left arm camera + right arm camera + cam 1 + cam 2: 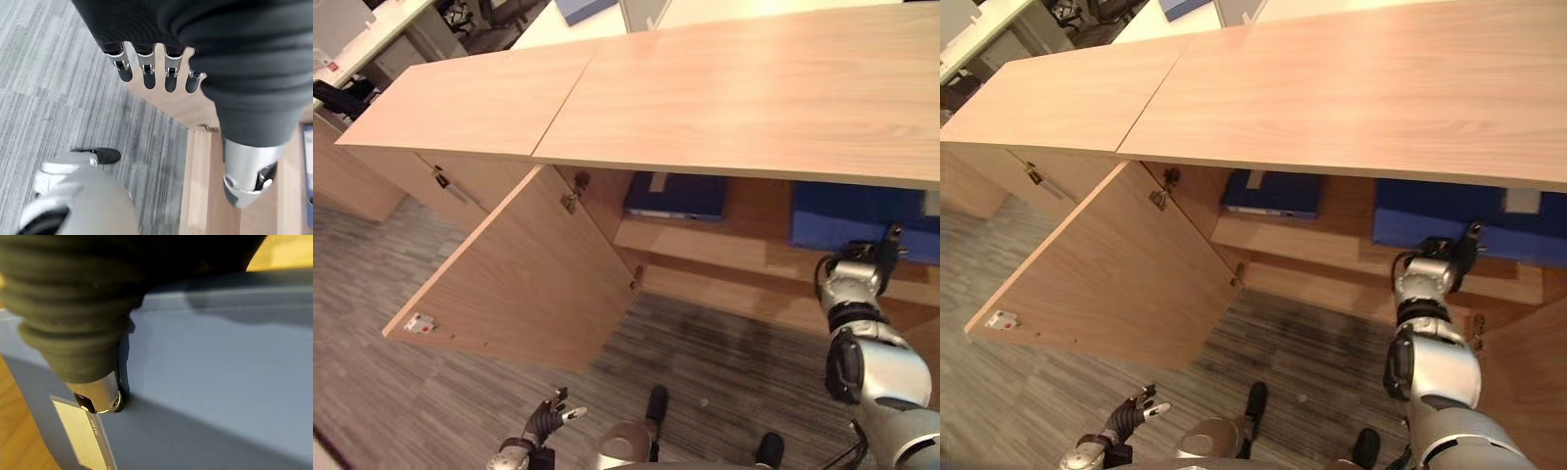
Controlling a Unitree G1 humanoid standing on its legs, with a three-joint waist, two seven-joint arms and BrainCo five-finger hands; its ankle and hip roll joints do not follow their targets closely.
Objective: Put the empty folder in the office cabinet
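A blue folder (862, 220) is held in my right hand at the right part of the shelf inside the open office cabinet (724, 98). My right hand (864, 257) reaches in under the cabinet top and grips that folder by its front edge. In the right wrist view the hand (100, 394) touches the folder's blue face (220, 372) next to a pale label (80, 431) on its spine. My left hand (548, 419) hangs low over the carpet, away from the cabinet, and its fingers (146, 73) are straight and hold nothing.
A second blue folder (675, 194) lies further left on the same shelf (705, 240). The cabinet door (519, 284) stands swung out to the left over the grey carpet (372, 323). White desks (372, 39) stand beyond the cabinet top.
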